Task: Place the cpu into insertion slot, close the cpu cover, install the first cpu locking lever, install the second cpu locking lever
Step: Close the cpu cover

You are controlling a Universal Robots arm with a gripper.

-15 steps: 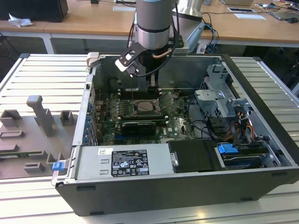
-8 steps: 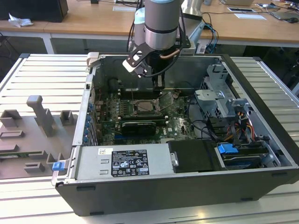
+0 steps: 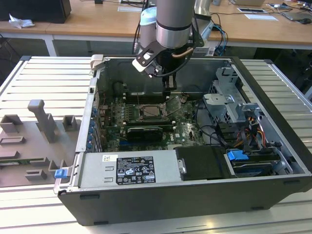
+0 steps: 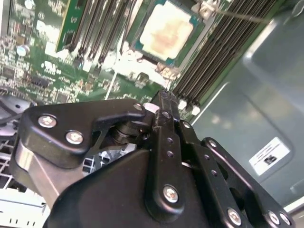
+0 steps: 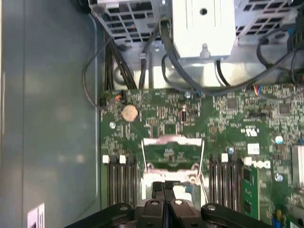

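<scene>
Exterior view, left to right inside the open computer case [image 3: 161, 207]: power supply box [image 3: 129, 168] at the near wall, green motherboard [image 3: 187, 132], insertion slot [image 3: 155, 112] mid-board, gripper [image 3: 168, 87] just beside the slot toward the exterior view's right, drive cage [image 3: 229, 97] further right. Jaws are closed, tips pressed together, with nothing between them as far as both wrist views show. The cpu [image 4: 166, 29] lies flat in the slot, pale top up, square to the rim in the second wrist view. The cpu cover [image 5: 172, 140] stands raised off the socket in the first wrist view, not down yet. The closed tips sit near it; touching or not, cannot tell. A thin locking lever [image 4: 240, 15] runs beside the memory slots [image 4: 223, 52], unlatched by the look of it.

Judged step: closing the cover. To do it well:
- Use the shut tips as a pusher on the frame's free edge and follow the hinge arc.
- Keep off the chip top.
- Stay clear of the lever wire and the memory slots.
- Use low force; the plate looks thin and should swing easily.

Surface and room, left to right: grey fixture blocks [image 3: 41, 122] on a slatted metal table [image 3: 44, 73], the case in the middle, more slats on the exterior view's right. Behind are wooden desks [image 3: 97, 24] with papers and cables.
</scene>
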